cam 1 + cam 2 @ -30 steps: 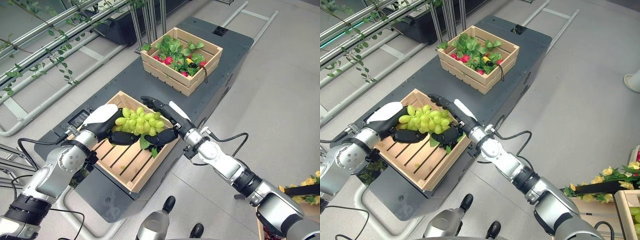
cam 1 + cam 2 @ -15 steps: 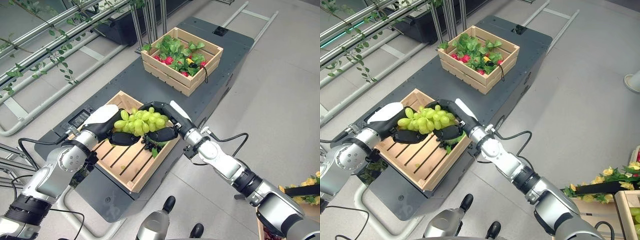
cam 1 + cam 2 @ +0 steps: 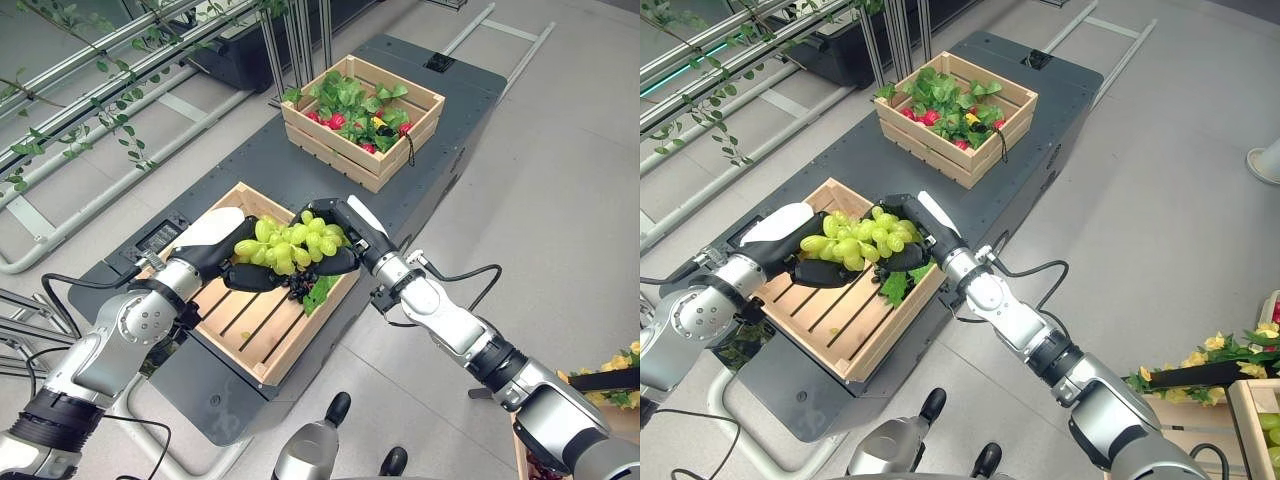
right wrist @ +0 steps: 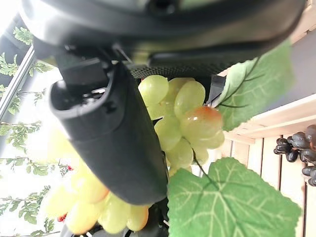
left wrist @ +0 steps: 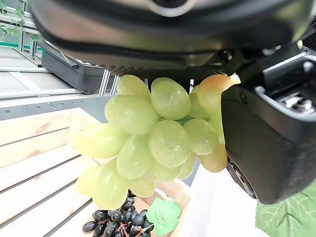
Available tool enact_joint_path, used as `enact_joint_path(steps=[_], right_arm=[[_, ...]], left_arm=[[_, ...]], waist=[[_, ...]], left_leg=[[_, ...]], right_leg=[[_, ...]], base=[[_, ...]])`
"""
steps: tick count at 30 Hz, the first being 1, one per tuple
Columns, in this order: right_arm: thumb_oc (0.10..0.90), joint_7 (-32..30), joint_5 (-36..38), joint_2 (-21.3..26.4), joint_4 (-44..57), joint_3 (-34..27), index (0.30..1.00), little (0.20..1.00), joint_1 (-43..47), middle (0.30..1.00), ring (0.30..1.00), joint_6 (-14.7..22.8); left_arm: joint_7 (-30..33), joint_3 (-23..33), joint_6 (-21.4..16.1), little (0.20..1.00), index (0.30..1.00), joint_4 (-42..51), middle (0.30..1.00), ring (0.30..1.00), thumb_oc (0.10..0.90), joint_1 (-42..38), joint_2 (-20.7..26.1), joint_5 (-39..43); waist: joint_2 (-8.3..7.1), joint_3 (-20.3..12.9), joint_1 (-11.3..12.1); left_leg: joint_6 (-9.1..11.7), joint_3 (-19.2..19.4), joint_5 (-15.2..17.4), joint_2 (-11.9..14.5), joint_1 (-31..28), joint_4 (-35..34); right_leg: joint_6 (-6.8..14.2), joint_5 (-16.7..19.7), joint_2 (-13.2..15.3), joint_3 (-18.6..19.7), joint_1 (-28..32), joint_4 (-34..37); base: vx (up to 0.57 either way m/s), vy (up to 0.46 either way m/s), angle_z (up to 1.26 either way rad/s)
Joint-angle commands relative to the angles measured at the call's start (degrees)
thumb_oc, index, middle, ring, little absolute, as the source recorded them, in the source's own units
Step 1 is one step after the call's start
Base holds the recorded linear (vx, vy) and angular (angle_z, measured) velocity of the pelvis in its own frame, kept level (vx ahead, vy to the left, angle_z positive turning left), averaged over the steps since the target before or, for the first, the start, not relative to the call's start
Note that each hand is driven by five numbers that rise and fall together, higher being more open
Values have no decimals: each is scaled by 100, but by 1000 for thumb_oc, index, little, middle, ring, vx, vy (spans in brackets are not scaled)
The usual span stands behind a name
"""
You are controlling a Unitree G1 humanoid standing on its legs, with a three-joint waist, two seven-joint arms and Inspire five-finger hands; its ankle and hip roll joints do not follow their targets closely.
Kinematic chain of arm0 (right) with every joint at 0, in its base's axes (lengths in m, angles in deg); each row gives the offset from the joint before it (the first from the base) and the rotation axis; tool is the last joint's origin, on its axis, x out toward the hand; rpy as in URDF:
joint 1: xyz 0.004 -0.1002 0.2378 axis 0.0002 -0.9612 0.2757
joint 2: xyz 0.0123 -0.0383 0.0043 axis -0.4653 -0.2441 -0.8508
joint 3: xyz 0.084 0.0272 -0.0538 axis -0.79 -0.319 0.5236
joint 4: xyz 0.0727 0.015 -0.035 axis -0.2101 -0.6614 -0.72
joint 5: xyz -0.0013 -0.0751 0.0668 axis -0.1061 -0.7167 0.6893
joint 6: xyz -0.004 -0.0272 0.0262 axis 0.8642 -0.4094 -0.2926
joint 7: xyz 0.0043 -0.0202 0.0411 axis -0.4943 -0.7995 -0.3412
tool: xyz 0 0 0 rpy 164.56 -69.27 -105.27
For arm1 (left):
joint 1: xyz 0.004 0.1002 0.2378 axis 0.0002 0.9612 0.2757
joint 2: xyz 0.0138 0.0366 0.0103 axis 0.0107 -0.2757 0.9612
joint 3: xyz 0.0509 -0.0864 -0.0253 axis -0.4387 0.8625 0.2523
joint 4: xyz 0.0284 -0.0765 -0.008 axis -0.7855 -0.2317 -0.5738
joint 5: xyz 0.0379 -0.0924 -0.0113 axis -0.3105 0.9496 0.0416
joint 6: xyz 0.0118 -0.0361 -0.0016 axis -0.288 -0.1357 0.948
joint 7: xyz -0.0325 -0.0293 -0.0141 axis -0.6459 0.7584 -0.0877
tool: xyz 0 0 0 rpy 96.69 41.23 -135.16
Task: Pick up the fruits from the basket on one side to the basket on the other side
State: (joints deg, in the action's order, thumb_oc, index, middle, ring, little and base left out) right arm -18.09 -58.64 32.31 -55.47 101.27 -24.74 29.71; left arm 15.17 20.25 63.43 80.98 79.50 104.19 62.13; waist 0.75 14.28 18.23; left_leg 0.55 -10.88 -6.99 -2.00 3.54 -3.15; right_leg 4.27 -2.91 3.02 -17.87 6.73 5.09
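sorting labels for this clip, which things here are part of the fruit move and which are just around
Part of the job:
green grapes, held between both hands
left hand
right hand
near crate, black grapes lying in it
far crate of leaves and red fruit

Just around:
dark platform
vine rails
yellow flowers

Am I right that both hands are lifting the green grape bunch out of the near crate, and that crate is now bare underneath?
Not quite. Both hands, left hand and right hand, do hold the green grape bunch above the near crate, but the crate is not bare: the left wrist view shows a dark grape bunch lying on its slats.
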Motion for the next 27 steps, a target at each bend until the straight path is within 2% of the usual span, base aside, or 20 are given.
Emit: enact_joint_path(steps=[1, 2, 4, 5, 17, 23, 27], right_arm=[[400, 16, -41, -528, 352, 340, 300, 300, -100, 300, 300, 825], [400, -4, -45, -511, 351, 322, 300, 300, -124, 300, 300, 831], [400, -31, -55, -496, 344, 296, 300, 300, -154, 300, 300, 843], [400, -91, -45, -485, 337, 275, 300, 300, -178, 300, 300, 833], [400, -515, 84, -252, 401, -346, 300, 300, -490, 300, 300, 793], [400, -724, 54, -171, 448, -665, 300, 300, -729, 300, 300, 807], [400, -834, 35, 10, 540, -970, 300, 300, -982, 300, 300, 846]], left_arm=[[619, 246, -152, 300, 300, -44, 300, 300, 400, -508, -214, 427], [667, 277, -172, 335, 335, -59, 335, 335, 424, -497, -222, 483], [724, 315, -190, 526, 526, -66, 526, 526, 551, -467, -239, 518], [781, 347, -210, 900, 900, -107, 900, 900, 800, -438, -262, 552], [1184, 615, -205, 900, 900, -408, 900, 900, 800, -227, -545, 1036], [1420, 616, 23, 900, 900, -618, 900, 900, 800, -259, -783, 1122], [1493, 523, 237, 900, 900, -749, 900, 900, 800, -357, -897, 1173]], waist=[[2, -1189, -78], [-1, -1184, -81], [-2, -1181, -89], [-8, -1181, -99], [-34, -1131, -281], [-39, -1106, -450], [-42, -1081, -657]], left_leg=[[-60, -189, 277, -282, -142, -185], [-60, -184, 275, -279, -140, -185], [-62, -179, 275, -277, -144, -185], [-62, -159, 281, -272, -149, -185], [-93, 19, 332, -217, -209, -185], [-112, 153, 369, -178, -246, -185], [-125, 315, 422, -145, -287, -185]], right_leg=[[32, 254, 267, -48, -229, -73], [36, 259, 268, -54, -228, -71], [33, 261, 267, -53, -228, -71], [31, 262, 267, -48, -226, -69], [40, 295, 239, 105, -241, -78], [51, 352, 220, 238, -255, -43], [79, 413, 216, 392, -289, -23]], base=[[0, 0, 0], [0, 0, 0], [0, 0, 0], [0, 0, 0], [-2, 2, -1], [-12, 19, -13], [-11, 33, -14]])
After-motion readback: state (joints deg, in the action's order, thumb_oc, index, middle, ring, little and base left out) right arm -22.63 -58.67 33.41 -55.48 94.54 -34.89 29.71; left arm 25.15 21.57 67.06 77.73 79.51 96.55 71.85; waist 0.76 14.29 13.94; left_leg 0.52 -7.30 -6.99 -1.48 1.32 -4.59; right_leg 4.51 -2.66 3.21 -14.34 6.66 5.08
